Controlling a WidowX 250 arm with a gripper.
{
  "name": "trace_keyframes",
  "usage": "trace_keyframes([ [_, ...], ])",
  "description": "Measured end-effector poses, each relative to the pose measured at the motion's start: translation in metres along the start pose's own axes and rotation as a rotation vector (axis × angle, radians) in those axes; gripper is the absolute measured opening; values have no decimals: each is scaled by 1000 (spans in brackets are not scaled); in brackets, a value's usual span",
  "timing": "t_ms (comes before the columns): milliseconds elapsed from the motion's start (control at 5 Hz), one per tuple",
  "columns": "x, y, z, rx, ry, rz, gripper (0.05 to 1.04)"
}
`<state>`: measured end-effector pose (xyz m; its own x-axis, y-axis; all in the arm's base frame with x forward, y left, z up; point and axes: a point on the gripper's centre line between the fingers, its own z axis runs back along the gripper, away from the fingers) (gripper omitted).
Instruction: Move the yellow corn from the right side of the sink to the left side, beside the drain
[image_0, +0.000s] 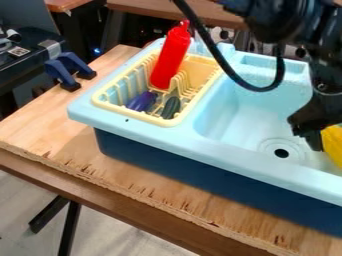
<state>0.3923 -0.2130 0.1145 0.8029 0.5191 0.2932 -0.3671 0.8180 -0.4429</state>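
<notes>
Basically, one claw (317, 142) at 3 o'clock, over the basin side of one light-blue sink (137, 128), right at one yellow object (334, 144) on the view's edge; cannot tell whether it is wide, narrow or gripping. One drain hole (281, 153) lies at 8 o'clock from the yellow object. One pale-yellow rack (128, 114) at 11 o'clock holds three items: one red bottle (169, 57), one purple item (141, 102), one dark-green item (172, 107). Two blue clamps (61, 75) at 10 o'clock, one table (40, 131).

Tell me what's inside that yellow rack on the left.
The yellow rack holds a red bottle, a purple item and a dark green one. Whatever lies directly beneath them is covered.
</notes>
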Motion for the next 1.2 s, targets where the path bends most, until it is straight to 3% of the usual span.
trace_keyframes([
  [400, -6, -1, -20, 8, 100, 36, 1001],
  [600, -6, -6, -25, 2, 117, 34, 942],
  [800, -6, -7, -22, 15, 134, -19, 688],
  [1000, -6, -9, -19, 76, 204, -124, 671],
  [1200, 1, -20, -9, 72, 278, -253, 671],
])
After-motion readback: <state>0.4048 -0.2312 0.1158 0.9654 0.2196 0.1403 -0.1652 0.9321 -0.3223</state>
